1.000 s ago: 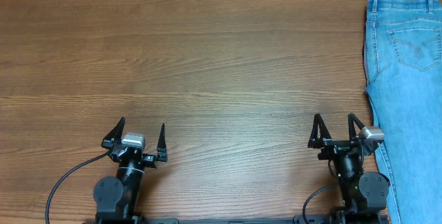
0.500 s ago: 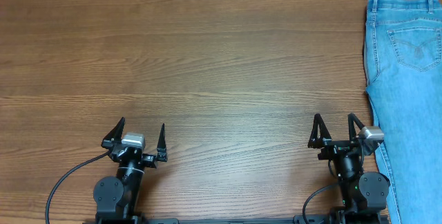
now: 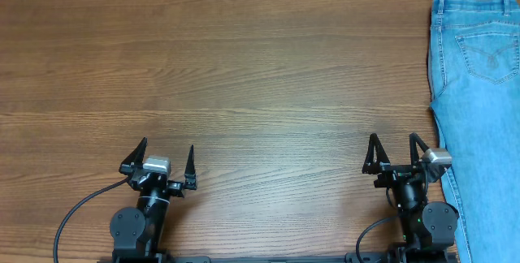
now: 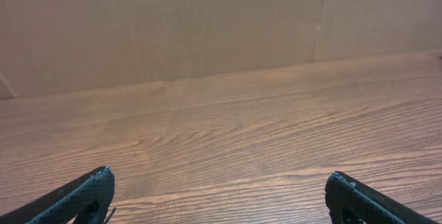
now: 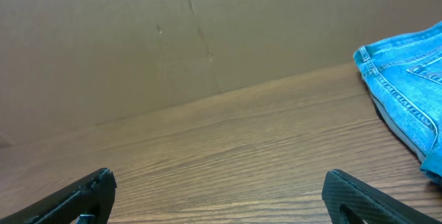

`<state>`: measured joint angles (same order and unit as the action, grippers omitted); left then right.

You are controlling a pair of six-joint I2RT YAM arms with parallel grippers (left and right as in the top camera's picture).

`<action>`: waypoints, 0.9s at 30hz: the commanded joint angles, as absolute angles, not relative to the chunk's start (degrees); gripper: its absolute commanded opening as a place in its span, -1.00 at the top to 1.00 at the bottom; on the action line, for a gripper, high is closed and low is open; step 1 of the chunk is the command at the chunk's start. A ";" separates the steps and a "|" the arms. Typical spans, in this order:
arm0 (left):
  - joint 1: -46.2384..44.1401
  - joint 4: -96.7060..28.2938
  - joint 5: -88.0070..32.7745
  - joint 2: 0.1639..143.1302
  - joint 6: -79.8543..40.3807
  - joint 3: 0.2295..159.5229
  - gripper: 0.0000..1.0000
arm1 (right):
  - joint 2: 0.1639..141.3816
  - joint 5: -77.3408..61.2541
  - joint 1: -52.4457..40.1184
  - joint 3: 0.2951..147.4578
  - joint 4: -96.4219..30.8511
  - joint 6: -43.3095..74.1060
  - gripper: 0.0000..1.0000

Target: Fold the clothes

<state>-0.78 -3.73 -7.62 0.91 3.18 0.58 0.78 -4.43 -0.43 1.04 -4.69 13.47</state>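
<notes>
- Two arms idle at the near edge of the table (image 3: 260, 76): left gripper (image 3: 167, 144) and right gripper (image 3: 393, 137) spread wide, holding nothing.
- Light blue jeans (image 3: 479, 92) lie flat along the table's right edge.

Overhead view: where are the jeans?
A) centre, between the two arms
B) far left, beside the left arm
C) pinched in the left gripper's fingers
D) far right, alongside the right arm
D: the jeans lie flat along the right edge of the overhead view, running down past the right gripper, which is open and empty.
</notes>
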 commanded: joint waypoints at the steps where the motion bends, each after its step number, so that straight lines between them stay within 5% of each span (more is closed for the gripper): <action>1: -0.67 -3.81 -6.87 0.32 3.88 0.27 -1.00 | 0.34 -4.73 -0.64 0.47 -3.68 14.26 -1.00; 13: -0.67 -3.81 -6.87 0.32 3.88 0.27 -1.00 | 0.40 -29.12 -0.64 0.47 -2.42 45.34 -1.00; 27: -0.67 -3.81 -6.87 0.32 3.90 0.27 -1.00 | 2.20 -32.12 -0.62 3.09 6.55 37.21 -1.00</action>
<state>-0.78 -3.73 -7.62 0.91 3.18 0.58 0.97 -33.58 -0.43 1.06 6.39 41.36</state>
